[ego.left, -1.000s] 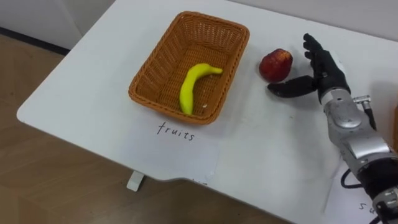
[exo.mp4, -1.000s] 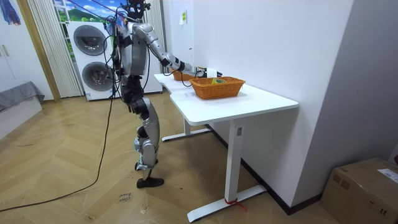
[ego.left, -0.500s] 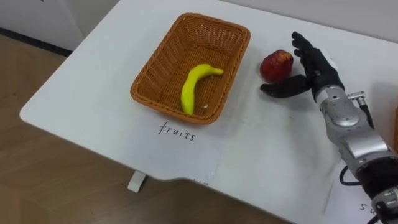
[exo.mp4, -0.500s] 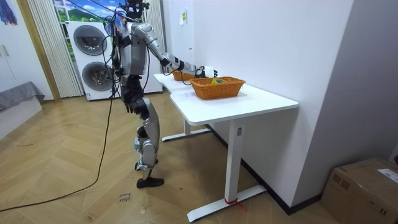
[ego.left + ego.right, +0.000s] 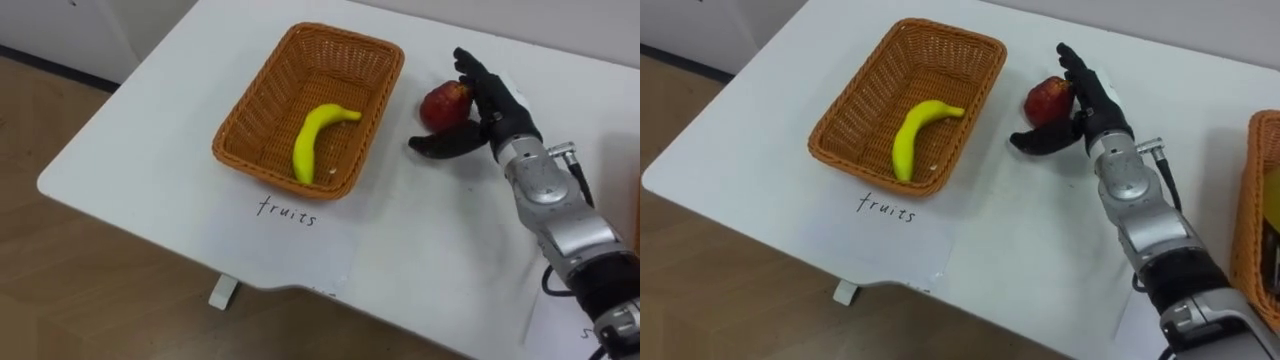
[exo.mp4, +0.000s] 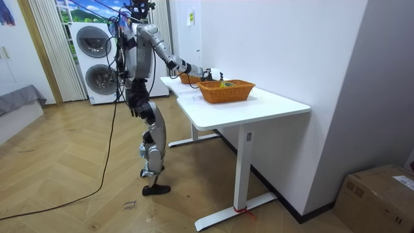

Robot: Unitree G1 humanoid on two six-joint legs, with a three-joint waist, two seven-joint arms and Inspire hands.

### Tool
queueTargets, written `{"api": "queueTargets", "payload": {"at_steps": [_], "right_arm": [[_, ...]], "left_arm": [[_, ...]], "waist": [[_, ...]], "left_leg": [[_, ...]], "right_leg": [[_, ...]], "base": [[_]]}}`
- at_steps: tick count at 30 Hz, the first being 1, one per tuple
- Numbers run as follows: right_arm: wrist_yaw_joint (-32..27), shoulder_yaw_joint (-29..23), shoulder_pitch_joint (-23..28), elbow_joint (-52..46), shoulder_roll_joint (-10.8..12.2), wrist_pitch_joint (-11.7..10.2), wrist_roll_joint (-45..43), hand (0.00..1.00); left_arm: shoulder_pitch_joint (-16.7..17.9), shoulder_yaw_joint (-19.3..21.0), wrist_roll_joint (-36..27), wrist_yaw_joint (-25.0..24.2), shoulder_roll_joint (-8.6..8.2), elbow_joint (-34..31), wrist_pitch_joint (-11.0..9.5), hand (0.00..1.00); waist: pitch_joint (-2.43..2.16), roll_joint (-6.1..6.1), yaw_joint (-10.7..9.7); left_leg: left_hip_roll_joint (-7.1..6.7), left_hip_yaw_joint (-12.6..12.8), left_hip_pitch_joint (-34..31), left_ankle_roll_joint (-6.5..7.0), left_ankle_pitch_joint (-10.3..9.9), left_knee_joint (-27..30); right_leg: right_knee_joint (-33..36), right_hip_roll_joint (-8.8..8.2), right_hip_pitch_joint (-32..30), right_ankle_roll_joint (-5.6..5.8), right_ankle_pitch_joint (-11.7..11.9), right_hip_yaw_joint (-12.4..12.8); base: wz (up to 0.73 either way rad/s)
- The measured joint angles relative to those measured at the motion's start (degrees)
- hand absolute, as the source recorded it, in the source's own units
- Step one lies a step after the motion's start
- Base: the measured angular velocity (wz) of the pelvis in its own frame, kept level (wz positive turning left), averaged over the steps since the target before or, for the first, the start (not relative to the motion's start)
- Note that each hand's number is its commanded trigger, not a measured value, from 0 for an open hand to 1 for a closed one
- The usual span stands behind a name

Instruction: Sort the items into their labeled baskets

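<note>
Right hand [image 5: 497,110]: mine, fingers straight, thumb held wide apart, cupped about the apple without closing on it.
Table [image 5: 140,140]: white; I stand at its long side, right arm stretched over it.
Paper [image 5: 290,235]: handwritten sheet, just in front of the basket.
Basket [image 5: 232,135]: brown wicker, left of my hand.
Banana [image 5: 312,140]: yellow, lying inside the basket.
Apple [image 5: 443,103]: red, on the table just right of the basket, between my fingers and thumb.
Second basket [image 5: 1260,200]: wicker, at the far right.
</note>
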Motion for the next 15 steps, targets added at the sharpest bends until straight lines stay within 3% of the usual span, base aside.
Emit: {"api": "queueTargets", "payload": {"at_steps": [15], "right_arm": [[1.0, 0.0, 0.0, 2.3, -0.2, 0.0, 0.3, 0.00]], "left_arm": [[-0.1, -2.3, -0.9, -0.6, 0.18, 0.6, 0.1, 0.00]], "waist": [[0.11, -0.26, -0.1]], "left_leg": [[-0.15, -0.5, -0.1, 0.03, 0.0, -0.2]], "right_leg": [[-0.8, -0.06, 0.8, 0.15, -0.1, -1.0]], "base": [[0.03]]}}
